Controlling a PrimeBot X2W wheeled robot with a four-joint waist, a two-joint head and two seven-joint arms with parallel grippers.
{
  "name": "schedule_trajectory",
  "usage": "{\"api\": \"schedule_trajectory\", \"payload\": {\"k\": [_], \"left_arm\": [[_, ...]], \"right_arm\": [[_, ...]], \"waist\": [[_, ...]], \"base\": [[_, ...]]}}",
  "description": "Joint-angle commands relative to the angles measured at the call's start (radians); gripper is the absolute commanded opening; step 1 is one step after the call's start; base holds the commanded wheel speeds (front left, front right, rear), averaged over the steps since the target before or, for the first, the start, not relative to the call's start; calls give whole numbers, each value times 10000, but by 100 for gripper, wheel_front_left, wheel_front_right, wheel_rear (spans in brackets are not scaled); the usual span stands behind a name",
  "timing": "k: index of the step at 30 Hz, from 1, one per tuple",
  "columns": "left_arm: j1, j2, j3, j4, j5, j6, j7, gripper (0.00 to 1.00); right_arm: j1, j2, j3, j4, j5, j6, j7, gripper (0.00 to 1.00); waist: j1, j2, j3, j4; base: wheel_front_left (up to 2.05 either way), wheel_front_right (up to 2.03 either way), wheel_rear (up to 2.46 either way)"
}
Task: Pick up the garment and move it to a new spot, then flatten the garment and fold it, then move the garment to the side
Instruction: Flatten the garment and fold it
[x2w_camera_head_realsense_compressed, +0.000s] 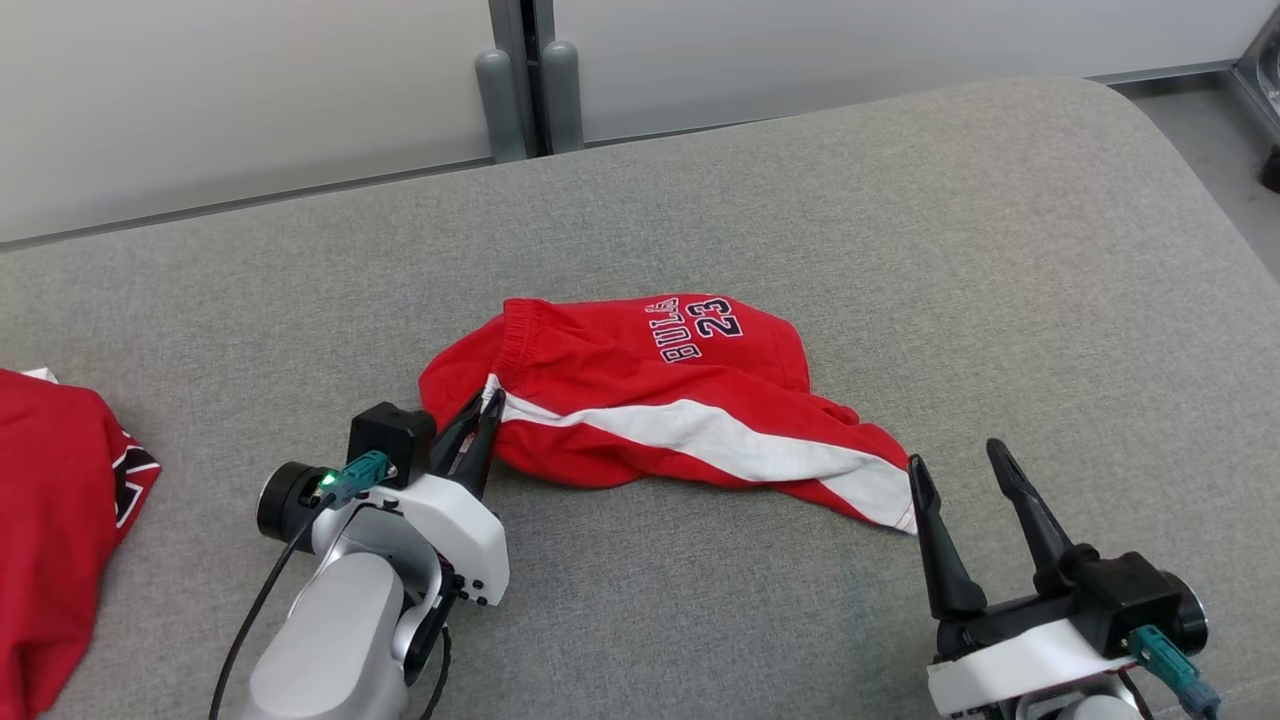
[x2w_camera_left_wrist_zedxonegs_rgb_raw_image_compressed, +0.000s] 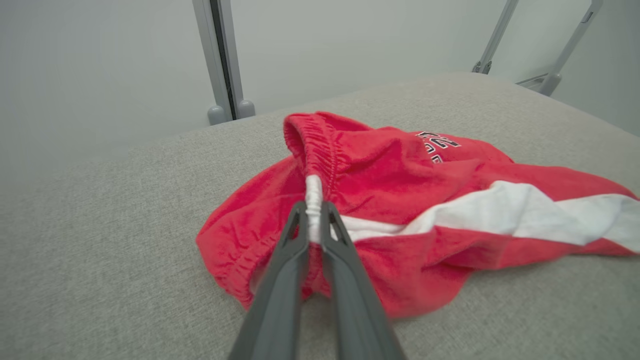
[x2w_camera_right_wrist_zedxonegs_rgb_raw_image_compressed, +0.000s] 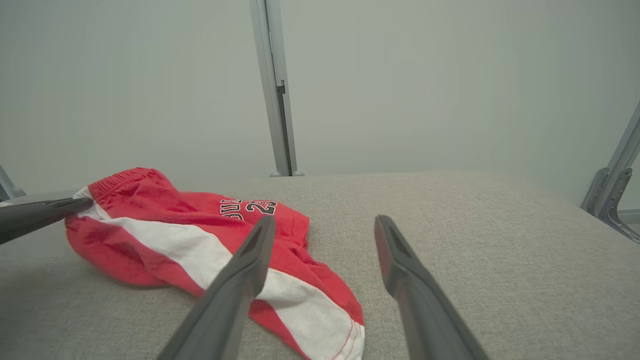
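Note:
The garment (x2w_camera_head_realsense_compressed: 650, 400) is a pair of red shorts with a white side stripe and "BULLS 23" lettering, lying crumpled on the grey cushion. My left gripper (x2w_camera_head_realsense_compressed: 485, 405) is shut on the white part of the waistband at the shorts' left end; the left wrist view shows the fingers pinching the gathered elastic of the garment (x2w_camera_left_wrist_zedxonegs_rgb_raw_image_compressed: 400, 200) at the gripper (x2w_camera_left_wrist_zedxonegs_rgb_raw_image_compressed: 314, 210). My right gripper (x2w_camera_head_realsense_compressed: 958, 458) stands open just right of the stripe's lower end, holding nothing. From the right wrist, the garment (x2w_camera_right_wrist_zedxonegs_rgb_raw_image_compressed: 175, 235) lies to the left of the open gripper (x2w_camera_right_wrist_zedxonegs_rgb_raw_image_compressed: 325, 222).
Another red garment (x2w_camera_head_realsense_compressed: 50, 520) lies at the cushion's left edge. A grey post (x2w_camera_head_realsense_compressed: 530, 90) stands behind the cushion against the pale wall. The cushion's (x2w_camera_head_realsense_compressed: 1000, 250) far and right parts are bare fabric.

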Motion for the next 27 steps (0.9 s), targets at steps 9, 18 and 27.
{"api": "schedule_trajectory", "payload": {"k": [9,18,27], "left_arm": [[203,89,108,-335,-413,-37,-118,0],[491,208,-24,-737,-467,81,23,0],[695,268,-130,-1048,-497,155,84,0]], "right_arm": [[-263,20,193,1985,855,-3,-10,100],[-1030,86,15,3665,2531,-3,269,100],[-1526,82,409,4593,3299,-3,238,100]], "waist": [[0,0,-174,157],[0,0,-156,212],[0,0,-139,258]], "base": [[0,0,0],[0,0,0],[0,0,0]]}}
